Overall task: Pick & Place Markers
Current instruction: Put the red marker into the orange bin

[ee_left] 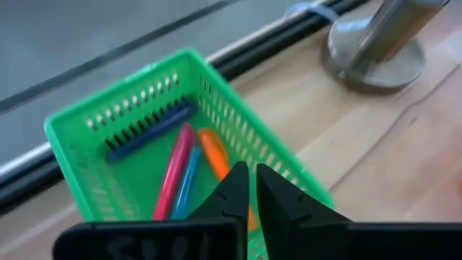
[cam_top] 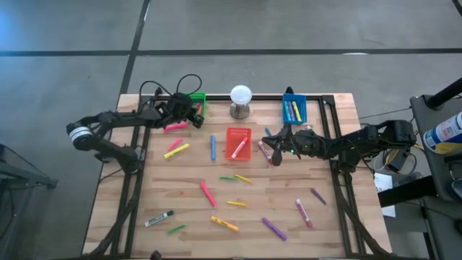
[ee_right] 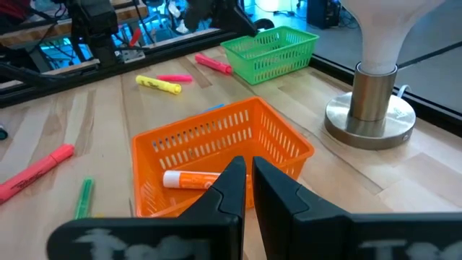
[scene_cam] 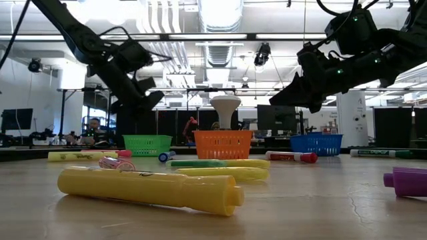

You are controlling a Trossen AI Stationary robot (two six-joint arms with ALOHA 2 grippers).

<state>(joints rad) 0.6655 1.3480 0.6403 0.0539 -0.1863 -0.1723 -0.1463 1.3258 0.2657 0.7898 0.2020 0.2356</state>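
Left wrist view showed the left hand [ee_left: 251, 189] clenched empty above the green bin [ee_left: 94, 137], apparently between picks, needing another marker [cam_top: 175, 126] from just beside it.

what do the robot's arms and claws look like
Both arms are dark, jointed links with loose black cables looping near the left claw. The left arm has a pale band near its base. Small green lights dot the right arm by its claw. Fingers are black, tapered wedges.

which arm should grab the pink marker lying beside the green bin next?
Left, probably. The left gripper hovers over the green bin, jaws shut and empty, with the pink marker just beside it. The right gripper sits by the red bin, farther off.
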